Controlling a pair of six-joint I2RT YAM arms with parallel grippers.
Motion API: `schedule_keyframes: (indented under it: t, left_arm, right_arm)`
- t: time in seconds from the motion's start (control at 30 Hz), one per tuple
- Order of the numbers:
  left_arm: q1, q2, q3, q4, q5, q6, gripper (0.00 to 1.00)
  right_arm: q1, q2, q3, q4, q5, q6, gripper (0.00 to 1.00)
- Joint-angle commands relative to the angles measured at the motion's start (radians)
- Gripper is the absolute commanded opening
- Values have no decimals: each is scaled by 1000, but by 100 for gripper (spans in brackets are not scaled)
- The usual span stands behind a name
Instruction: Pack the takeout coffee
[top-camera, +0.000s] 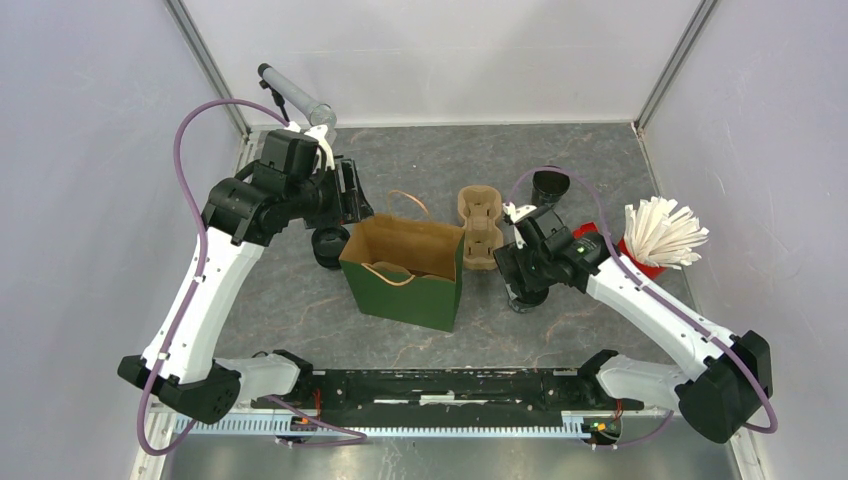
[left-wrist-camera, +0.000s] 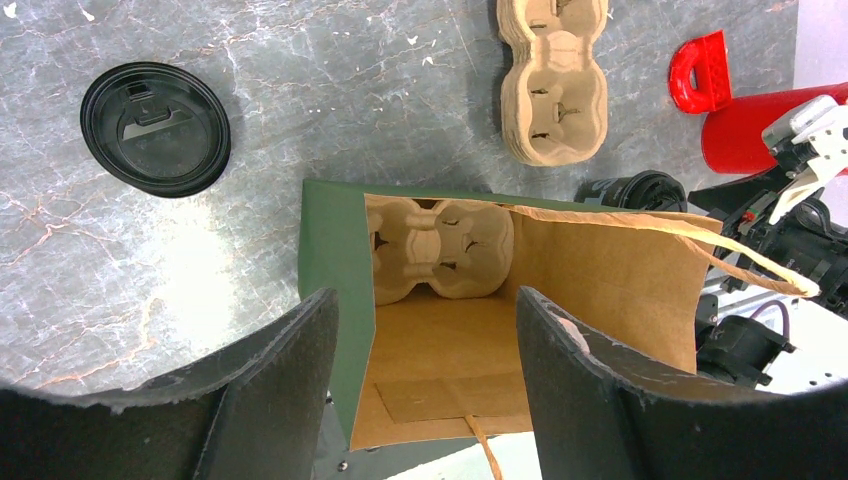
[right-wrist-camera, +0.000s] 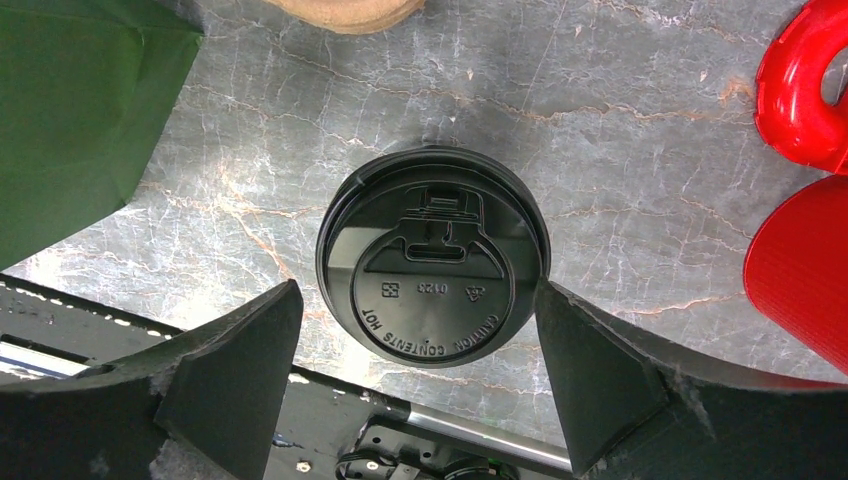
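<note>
Jaws of the right gripper (right-wrist-camera: 420, 300) stand wide either side of the takeout coffee (right-wrist-camera: 432, 270), unclamped; it sits upright just right of the green bag (top-camera: 402, 292). The left gripper (left-wrist-camera: 425, 330) hangs above the bag's mouth, jaws apart and empty.

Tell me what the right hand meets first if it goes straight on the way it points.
The takeout coffee: its black sip lid sits squarely between the open fingers of the right hand, right in that line. How far off it stands is unclear.
</note>
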Motion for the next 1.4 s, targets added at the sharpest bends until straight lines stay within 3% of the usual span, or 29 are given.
schedule_keyframes:
  t: [0.0, 0.7, 1.37]
  left_arm:
    - [-1, -23, -1, -2, -10, 42, 72]
    - [-2, -29, -4, -2, -8, 38, 72]
    - [-1, -36, -13, -21, -34, 39, 72]
  right_arm:
    - [5, 1, -7, 14, 32, 13, 92]
    - [6, 1, -39, 37, 40, 10, 94]
    - [4, -20, 10, 31, 63, -20, 87]
